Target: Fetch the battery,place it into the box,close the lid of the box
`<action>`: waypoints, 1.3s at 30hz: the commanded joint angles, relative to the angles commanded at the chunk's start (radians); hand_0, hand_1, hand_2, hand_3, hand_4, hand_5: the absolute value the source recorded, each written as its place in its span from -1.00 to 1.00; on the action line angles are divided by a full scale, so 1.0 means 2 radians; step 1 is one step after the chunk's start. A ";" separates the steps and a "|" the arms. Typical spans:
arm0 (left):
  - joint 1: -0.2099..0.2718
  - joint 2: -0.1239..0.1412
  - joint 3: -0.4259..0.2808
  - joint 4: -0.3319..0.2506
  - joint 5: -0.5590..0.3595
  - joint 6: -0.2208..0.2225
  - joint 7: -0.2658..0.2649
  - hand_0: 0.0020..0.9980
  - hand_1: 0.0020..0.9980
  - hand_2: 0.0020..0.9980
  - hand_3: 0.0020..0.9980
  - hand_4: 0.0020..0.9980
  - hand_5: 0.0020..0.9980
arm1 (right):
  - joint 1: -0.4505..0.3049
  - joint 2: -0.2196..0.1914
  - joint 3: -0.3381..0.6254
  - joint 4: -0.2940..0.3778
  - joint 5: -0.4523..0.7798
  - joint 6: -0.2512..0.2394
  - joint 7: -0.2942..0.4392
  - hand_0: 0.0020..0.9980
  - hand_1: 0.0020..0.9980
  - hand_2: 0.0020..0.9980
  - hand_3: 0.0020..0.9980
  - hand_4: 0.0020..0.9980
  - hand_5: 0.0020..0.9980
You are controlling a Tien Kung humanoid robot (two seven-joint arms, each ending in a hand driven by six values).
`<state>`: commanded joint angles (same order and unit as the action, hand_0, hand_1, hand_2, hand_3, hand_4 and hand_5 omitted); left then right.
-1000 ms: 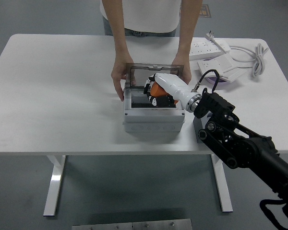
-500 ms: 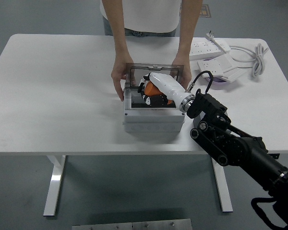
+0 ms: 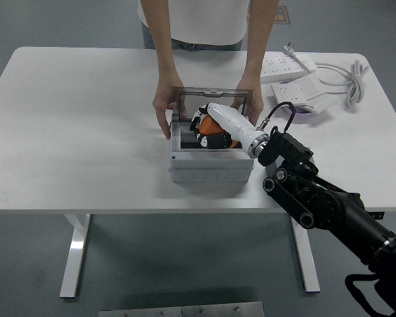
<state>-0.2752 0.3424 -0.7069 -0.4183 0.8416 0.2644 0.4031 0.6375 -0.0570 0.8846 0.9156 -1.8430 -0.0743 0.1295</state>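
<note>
A grey box [image 3: 211, 166] stands mid-table with its smoky clear lid [image 3: 211, 99] raised at the back. My right hand [image 3: 208, 131], white-backed with black fingers, reaches down into the box from the right. Its fingers are curled on an orange and black battery [image 3: 208, 127] inside the box. The hand hides most of the battery and the box floor. A person at the far side holds the box with one hand [image 3: 161, 111] on its left wall and the other hand [image 3: 251, 96] at its back right corner. My left arm is out of view.
A white power strip [image 3: 287, 65], a second white block [image 3: 303, 98] and a coiled white cable [image 3: 353, 76] lie at the back right. A purple object [image 3: 303, 116] sits just beyond my right forearm [image 3: 317, 191].
My right hand has moved left and deeper into the box with the battery. The person's hands and the lid have stayed put.
</note>
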 joint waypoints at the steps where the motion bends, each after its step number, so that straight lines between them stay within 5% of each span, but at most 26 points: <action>1: 0.000 0.000 0.000 0.000 0.000 0.000 0.000 0.24 0.40 0.28 0.24 0.33 -0.86 | 0.000 0.000 0.001 0.000 0.002 0.000 0.001 -0.49 -0.46 -0.27 -0.18 -0.47 -0.83; 7: 0.000 0.000 -0.001 0.000 0.002 0.000 0.001 0.24 0.40 0.28 0.24 0.33 -0.86 | -0.001 0.000 0.004 -0.003 0.012 0.004 0.008 -0.49 -0.46 -0.27 -0.18 -0.47 -0.83; 8: 0.001 0.000 -0.001 0.000 0.001 0.000 0.001 0.24 0.40 0.28 0.24 0.33 -0.85 | -0.001 -0.001 0.004 -0.003 0.014 0.004 0.010 -0.24 -0.26 -0.10 0.02 -0.03 -0.92; 13: 0.001 0.000 -0.002 -0.001 0.002 0.000 0.001 0.24 0.40 0.28 0.24 0.33 -0.85 | -0.001 -0.001 0.005 -0.004 0.022 0.005 0.014 -0.24 -0.26 -0.10 0.02 -0.03 -0.92; 14: 0.000 0.000 -0.002 -0.001 0.002 0.000 0.001 0.24 0.40 0.28 0.24 0.33 -0.85 | -0.001 0.000 0.005 -0.004 0.023 0.005 0.014 -0.21 -0.14 -0.03 0.09 0.14 -0.70; 18: 0.000 0.000 -0.002 -0.001 0.002 -0.001 0.001 0.24 0.40 0.28 0.24 0.33 -0.85 | -0.001 0.000 0.006 -0.005 0.030 0.005 0.016 -0.21 -0.14 -0.03 0.09 0.14 -0.70; 19: 0.000 0.000 -0.002 -0.001 0.002 -0.001 0.001 0.24 0.40 0.27 0.24 0.33 -0.85 | -0.001 0.000 0.006 -0.005 0.031 0.005 0.017 -0.16 -0.15 -0.02 0.08 0.25 -0.45; 39: 0.001 0.000 0.000 -0.001 -0.003 0.000 0.000 0.24 0.40 0.27 0.24 0.31 -0.87 | 0.001 -0.010 -0.001 0.003 0.046 0.015 0.009 0.00 -0.12 0.01 0.07 0.44 -0.35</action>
<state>-0.2734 0.3433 -0.7076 -0.4210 0.8346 0.2648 0.4027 0.6394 -0.0774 0.8827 0.9211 -1.7516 -0.0447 0.1466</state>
